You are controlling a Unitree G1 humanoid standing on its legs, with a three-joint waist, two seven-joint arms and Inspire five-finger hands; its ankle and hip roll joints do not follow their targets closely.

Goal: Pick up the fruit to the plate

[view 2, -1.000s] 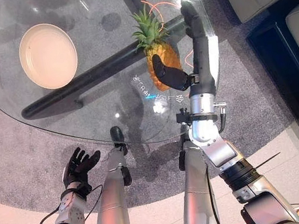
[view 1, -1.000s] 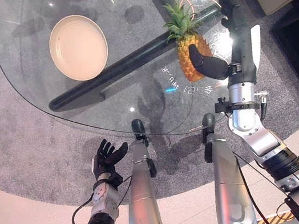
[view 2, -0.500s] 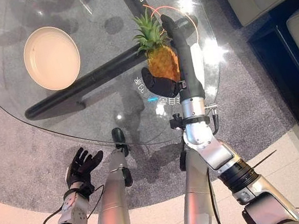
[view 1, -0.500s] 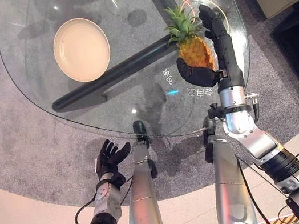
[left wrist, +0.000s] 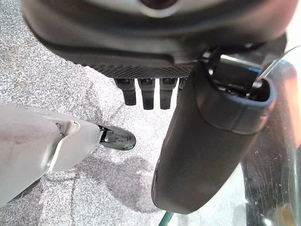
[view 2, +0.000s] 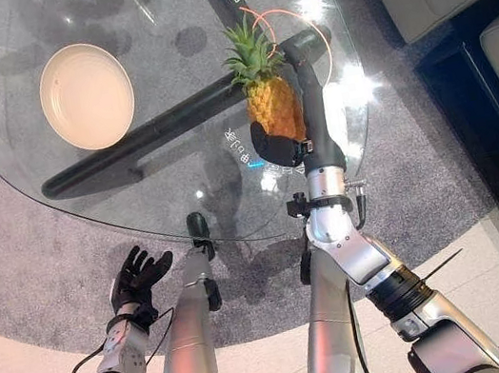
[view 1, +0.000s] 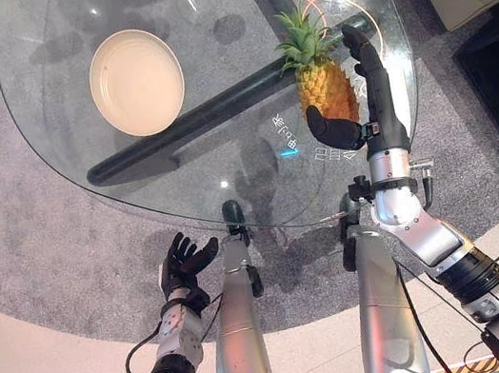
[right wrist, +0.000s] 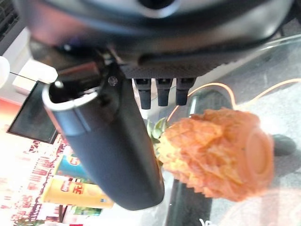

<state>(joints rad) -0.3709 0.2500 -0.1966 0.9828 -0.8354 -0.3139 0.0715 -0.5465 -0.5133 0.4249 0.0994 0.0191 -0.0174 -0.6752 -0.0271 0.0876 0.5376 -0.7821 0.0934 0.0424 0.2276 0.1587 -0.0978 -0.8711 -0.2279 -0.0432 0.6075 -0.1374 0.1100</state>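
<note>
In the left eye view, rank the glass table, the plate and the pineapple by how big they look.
1. glass table
2. plate
3. pineapple, close to the plate in length but narrower, so those two are near.

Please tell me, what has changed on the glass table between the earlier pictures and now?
The right hand has moved in from the pineapple's right side and now brackets the orange pineapple with green leaves, straight fingers along its right side and thumb at its base; it has not closed on it yet. The pineapple lies where it was on the glass table. The cream round plate is unchanged, and the left hand still hangs open below the table edge.
</note>
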